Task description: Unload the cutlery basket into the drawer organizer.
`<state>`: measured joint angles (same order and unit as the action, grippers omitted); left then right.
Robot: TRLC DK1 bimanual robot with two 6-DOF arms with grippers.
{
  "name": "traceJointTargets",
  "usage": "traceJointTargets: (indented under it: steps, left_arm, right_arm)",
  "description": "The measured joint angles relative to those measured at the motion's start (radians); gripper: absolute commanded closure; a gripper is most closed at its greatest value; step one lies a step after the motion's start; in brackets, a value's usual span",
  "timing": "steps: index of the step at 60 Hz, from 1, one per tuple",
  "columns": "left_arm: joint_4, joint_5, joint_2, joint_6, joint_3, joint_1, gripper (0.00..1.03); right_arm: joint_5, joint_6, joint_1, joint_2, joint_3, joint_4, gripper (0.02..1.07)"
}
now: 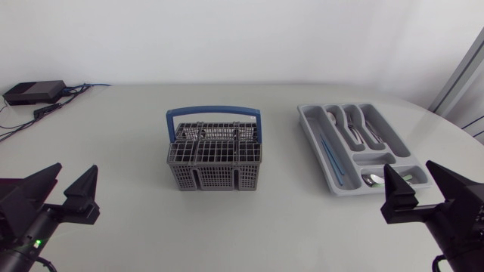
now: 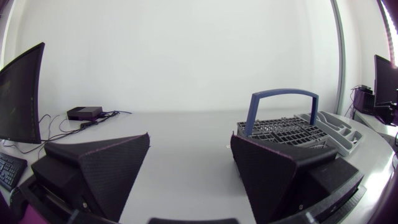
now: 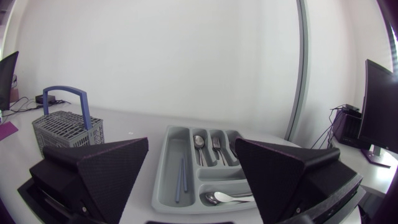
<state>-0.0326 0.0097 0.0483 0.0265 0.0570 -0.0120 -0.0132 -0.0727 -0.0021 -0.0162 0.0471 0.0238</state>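
The basket (image 1: 214, 155) stands mid-table (image 1: 113, 128), its long side running across and its blue handle (image 1: 214, 113) arching over the far edge. It lies ahead of the left arm (image 1: 23, 219) and inward from it, nearer to that arm than to the right arm (image 1: 461, 219). The organizer (image 1: 311, 132) sits just ahead of the right arm, with its compartments running away from it at a slant. Both arms' jaws stand wide open and hold nothing. Spoons, forks and two blue sticks (image 1: 327, 151) already lie in the organizer. The basket's grid top hides its cells, so I cannot tell whether any cutlery remains inside; nothing pokes above the rim.
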Motion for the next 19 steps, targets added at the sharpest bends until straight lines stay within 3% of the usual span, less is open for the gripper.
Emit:
traceJointTargets:
  steps: [19]
  left_arm:
    - [0.016,-0.008,-0.042,-0.005,-0.036,0.005,0.06]
  right_arm:
    - [0.004,0.043,0.000,0.012,-0.027,-0.006,0.07]
